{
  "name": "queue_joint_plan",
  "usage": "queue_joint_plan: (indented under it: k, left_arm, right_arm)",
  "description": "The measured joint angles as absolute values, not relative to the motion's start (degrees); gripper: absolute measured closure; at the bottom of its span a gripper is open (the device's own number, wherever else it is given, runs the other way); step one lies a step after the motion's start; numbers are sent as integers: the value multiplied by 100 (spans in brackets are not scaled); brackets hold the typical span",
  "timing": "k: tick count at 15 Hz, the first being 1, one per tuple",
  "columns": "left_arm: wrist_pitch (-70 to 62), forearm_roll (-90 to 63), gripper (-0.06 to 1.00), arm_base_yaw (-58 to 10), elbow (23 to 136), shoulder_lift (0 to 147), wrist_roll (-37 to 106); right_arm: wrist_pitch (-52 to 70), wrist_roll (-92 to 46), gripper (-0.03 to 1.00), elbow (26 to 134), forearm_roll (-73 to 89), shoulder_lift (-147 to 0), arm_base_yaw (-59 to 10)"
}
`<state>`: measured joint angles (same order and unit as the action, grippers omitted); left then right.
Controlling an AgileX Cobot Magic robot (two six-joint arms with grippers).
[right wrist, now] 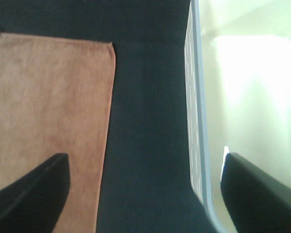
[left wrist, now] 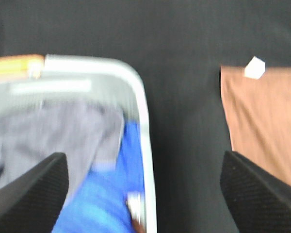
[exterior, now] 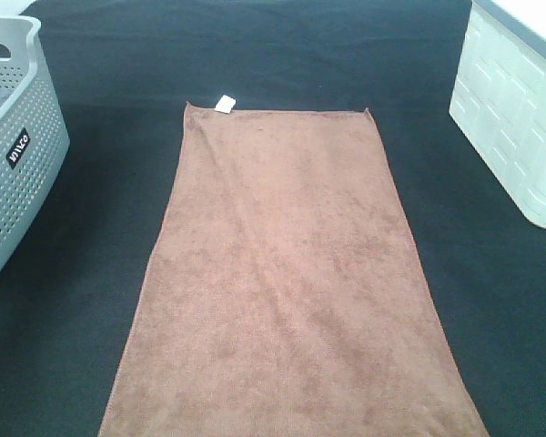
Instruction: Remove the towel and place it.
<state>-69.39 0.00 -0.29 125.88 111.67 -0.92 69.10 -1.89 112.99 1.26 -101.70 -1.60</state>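
Plainly, left gripper (left wrist: 144,194) gapes wide above the grey basket (exterior: 18,164) at nine o'clock. Centre, the towel (exterior: 282,282) lies flat: soft, light, limp; pinch its twelve-o'clock corners. Right gripper (right wrist: 144,194) gapes wide beside the white bin (exterior: 514,118).

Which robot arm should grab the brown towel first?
Probably the right. Its open gripper already has one finger over the towel, beside the white bin. The left gripper hangs partly over the grey basket.
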Motion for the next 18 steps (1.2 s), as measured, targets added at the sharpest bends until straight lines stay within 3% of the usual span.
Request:
queue_joint_plan:
  k: [5, 11, 18]
  left_arm:
    - [-6257, 34, 14, -29, 8726, 8067, -212]
    - [-5460, 292, 14, -29, 5397, 4142, -527]
    - [-5884, 407, 14, -29, 3764, 1180, -527]
  right_arm:
    - [6956, -115, 19, 8044, 212, -7087, -160]
    - [7002, 69, 19, 5317, 223, -3535, -160]
    - [6595, 57, 19, 4011, 223, -1381, -160]
